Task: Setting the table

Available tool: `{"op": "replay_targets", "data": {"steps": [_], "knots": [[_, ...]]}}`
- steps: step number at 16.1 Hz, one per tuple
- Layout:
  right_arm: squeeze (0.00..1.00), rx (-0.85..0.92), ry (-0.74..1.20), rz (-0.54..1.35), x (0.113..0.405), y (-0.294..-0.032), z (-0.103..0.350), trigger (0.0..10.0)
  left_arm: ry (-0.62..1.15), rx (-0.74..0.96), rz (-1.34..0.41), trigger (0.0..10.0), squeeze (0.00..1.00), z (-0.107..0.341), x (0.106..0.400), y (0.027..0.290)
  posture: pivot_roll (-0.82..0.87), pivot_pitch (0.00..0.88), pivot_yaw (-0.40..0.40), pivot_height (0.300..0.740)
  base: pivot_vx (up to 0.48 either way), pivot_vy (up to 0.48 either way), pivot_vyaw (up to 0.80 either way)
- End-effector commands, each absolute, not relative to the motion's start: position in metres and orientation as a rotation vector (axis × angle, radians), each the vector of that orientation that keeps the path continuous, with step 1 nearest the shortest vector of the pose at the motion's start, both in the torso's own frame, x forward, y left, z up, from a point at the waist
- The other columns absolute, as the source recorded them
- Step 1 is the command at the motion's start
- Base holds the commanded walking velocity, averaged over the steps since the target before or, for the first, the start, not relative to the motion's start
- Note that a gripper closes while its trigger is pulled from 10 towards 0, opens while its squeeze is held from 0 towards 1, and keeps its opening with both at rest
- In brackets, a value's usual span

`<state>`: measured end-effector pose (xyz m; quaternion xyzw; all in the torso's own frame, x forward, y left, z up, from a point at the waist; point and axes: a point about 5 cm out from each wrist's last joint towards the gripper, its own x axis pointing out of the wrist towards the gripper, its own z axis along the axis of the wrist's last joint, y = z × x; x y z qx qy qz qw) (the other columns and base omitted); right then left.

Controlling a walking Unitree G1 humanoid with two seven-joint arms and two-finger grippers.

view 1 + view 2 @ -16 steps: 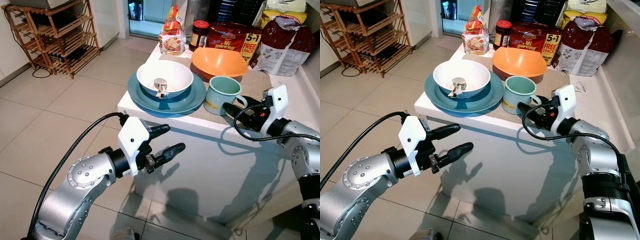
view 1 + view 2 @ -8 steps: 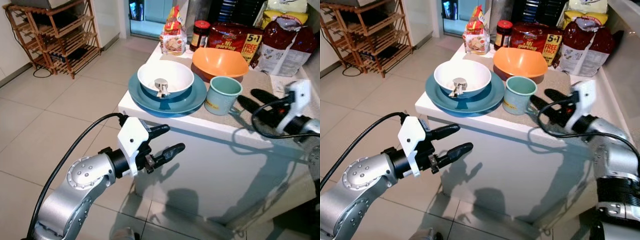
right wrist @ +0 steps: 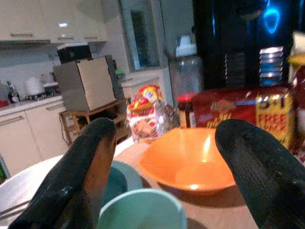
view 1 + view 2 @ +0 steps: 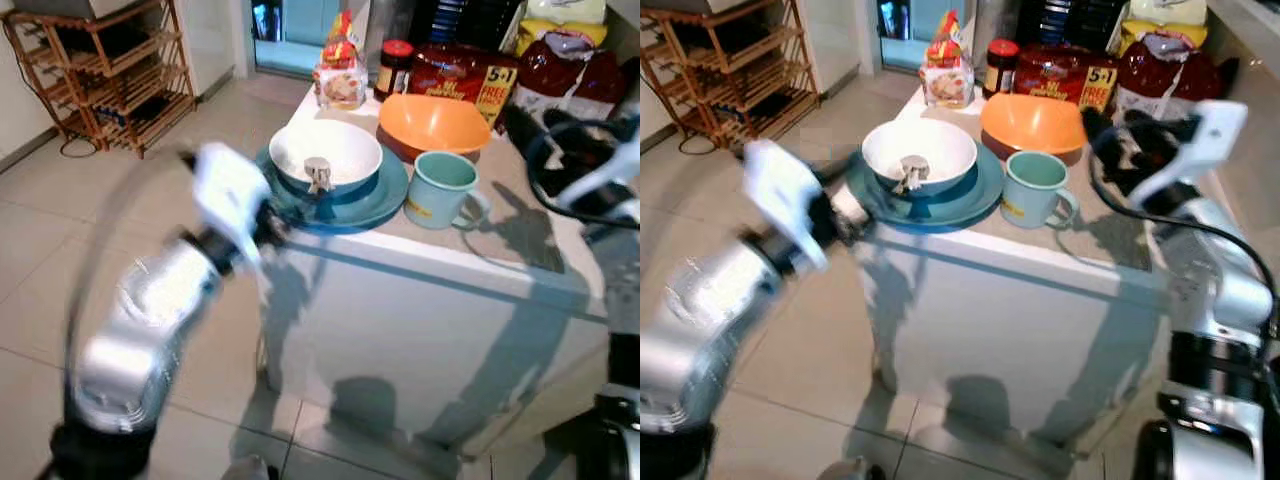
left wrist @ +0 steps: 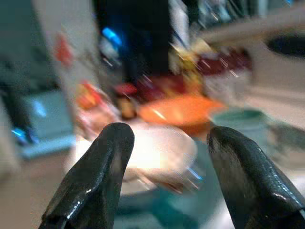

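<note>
Two round glossy bowls [image 4: 325,155], smooth mint mug [image 4: 442,189].

Silver arms [image 4: 150,330] — black claws, looping cables

beige tiled floor [image 4: 130,200], wooden rack [image 4: 95,70]

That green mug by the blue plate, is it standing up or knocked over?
Upright. The green mug stands on the counter with its open mouth facing up, handle out to the side, beside the blue plate.
</note>
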<state>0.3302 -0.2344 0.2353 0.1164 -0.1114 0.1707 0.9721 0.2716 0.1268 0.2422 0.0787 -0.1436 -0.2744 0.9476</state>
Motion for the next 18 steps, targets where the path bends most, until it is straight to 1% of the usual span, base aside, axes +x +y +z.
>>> {"op": "replay_targets", "data": {"steps": [1,3,5,9,13,14,15,16,18], "knots": [[0.0,0.228,-0.217,0.352,0.331,-0.228,0.239,10.0,-0.328,0.151,-0.537,10.0,0.0,0.253,0.274,0.131,0.11,0.027,-0.046,0.74,0.33,0.0,-0.8],[0.0,0.237,-0.197,0.351,0.334,-0.22,0.241,10.0,-0.393,0.129,-0.519,10.0,0.0,0.273,0.273,0.135,0.12,0.028,-0.044,0.74,0.431,0.0,-0.8],[0.0,0.259,-0.155,0.325,0.338,-0.215,0.237,10.0,-0.403,0.126,-0.536,10.0,0.0,0.278,0.271,0.132,0.13,0.028,-0.049,0.74,0.48,0.0,-0.67],[0.0,0.183,-0.051,0.401,0.339,-0.198,0.229,10.0,-0.362,0.153,-0.537,10.0,0.0,0.272,0.271,0.131,0.13,0.029,-0.05,0.74,0.465,0.0,0.0],[0.0,0.165,0.027,0.472,0.336,-0.188,0.22,10.0,-0.348,0.168,-0.511,10.0,0.0,0.274,0.274,0.136,0.13,0.03,-0.049,0.74,0.0,0.0,0.0],[0.0,0.17,0.028,0.463,0.338,-0.188,0.22,10.0,-0.347,0.17,-0.515,10.0,0.0,0.275,0.273,0.136,0.13,0.03,-0.049,0.74,0.0,0.0,0.0],[0.0,0.225,0.046,0.415,0.344,-0.19,0.219,10.0,-0.346,0.175,-0.547,10.0,0.0,0.276,0.271,0.135,0.13,0.032,-0.053,0.74,0.0,0.0,0.0],[1.0,0.254,0.062,0.378,0.349,-0.191,0.219,10.0,-0.346,0.182,-0.574,10.0,0.0,0.276,0.269,0.133,0.13,0.033,-0.055,0.74,0.0,0.0,0.0],[1.0,0.327,0.083,0.332,0.361,-0.188,0.221,10.0,-0.336,0.183,-0.652,10.0,0.0,0.275,0.262,0.128,0.14,0.034,-0.058,0.74,0.0,0.0,0.0]]}}
